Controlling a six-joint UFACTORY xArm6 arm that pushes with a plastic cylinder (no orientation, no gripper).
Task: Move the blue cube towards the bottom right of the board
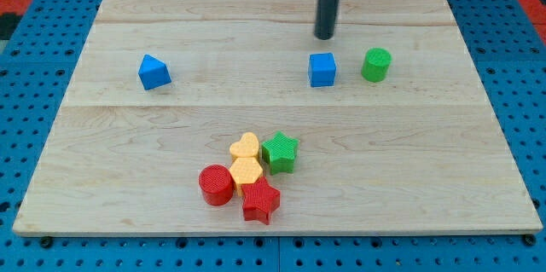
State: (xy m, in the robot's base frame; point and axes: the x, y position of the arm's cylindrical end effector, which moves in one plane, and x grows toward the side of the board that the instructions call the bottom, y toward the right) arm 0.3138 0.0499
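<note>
A: Where is the blue cube?

B: On the bench, right of centre toward the view's top. The rod's tip stands just at its twelve o'clock, a small gap between them.

A: And the gripper?

B: The arm carries none; the bare rod holds nothing.

A: Neighbours?

B: A green cylinder near the cube's three o'clock; a blue wedge-like block well apart at nine. Toward six o'clock huddle a yellow heart, a second yellow block, a green star, a red cylinder and a red star.
</note>
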